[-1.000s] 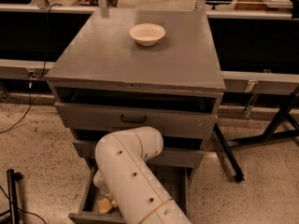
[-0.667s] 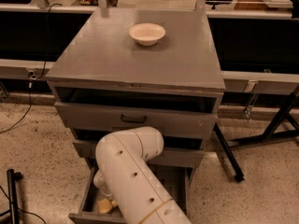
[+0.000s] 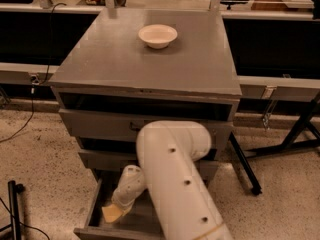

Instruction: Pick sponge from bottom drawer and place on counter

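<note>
The gripper (image 3: 121, 205) is down inside the bottom drawer (image 3: 94, 210) of the grey cabinet, at the end of a slim white wrist that slants toward the drawer's left side. From where I stand its body hides the working end, so I cannot tell whether it is open or closed, or whether it has hold of anything. Right at its tip is the sponge (image 3: 113, 214), a pale yellow block low in the drawer, close to the left wall and touching the gripper. The drawer is pulled well out from the foot of the cabinet. The thick white arm (image 3: 175, 179) rises across the cabinet's front, covering the right part of the open drawer and the middle of the two drawers above it. Those two drawers, the upper (image 3: 95, 125) and the middle (image 3: 97, 159), stand slightly out from the cabinet face. On top of the cabinet the counter (image 3: 120, 64) is flat matte grey, with a white bowl (image 3: 157, 36) upright toward its back edge, about midway across. To the right of the cabinet, black stand legs (image 3: 246, 165) angle down to the speckled floor (image 3: 40, 159), and to its left a black cable (image 3: 22, 126) trails across that floor.
</note>
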Tool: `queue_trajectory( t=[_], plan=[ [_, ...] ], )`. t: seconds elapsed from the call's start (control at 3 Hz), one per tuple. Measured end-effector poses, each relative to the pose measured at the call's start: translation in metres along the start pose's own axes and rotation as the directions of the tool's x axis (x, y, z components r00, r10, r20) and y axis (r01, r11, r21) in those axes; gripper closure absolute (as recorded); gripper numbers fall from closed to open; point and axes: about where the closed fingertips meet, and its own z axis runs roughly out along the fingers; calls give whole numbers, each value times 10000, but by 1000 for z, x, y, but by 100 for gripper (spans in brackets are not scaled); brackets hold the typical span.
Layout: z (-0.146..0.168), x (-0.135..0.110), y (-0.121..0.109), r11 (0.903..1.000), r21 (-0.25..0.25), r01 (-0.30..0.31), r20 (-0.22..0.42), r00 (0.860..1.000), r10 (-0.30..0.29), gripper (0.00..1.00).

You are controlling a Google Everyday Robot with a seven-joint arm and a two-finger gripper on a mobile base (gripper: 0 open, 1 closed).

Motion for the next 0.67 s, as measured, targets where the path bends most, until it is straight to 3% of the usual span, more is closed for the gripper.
queue_trajectory(
  t=[0.33, 0.67],
  plan=[
    [-45, -3, 18, 9972, 695, -293, 261, 9993, 275, 100],
    [-84, -4, 47, 9863, 1639, -206, 863, 9963, 65, 100]
  ],
)
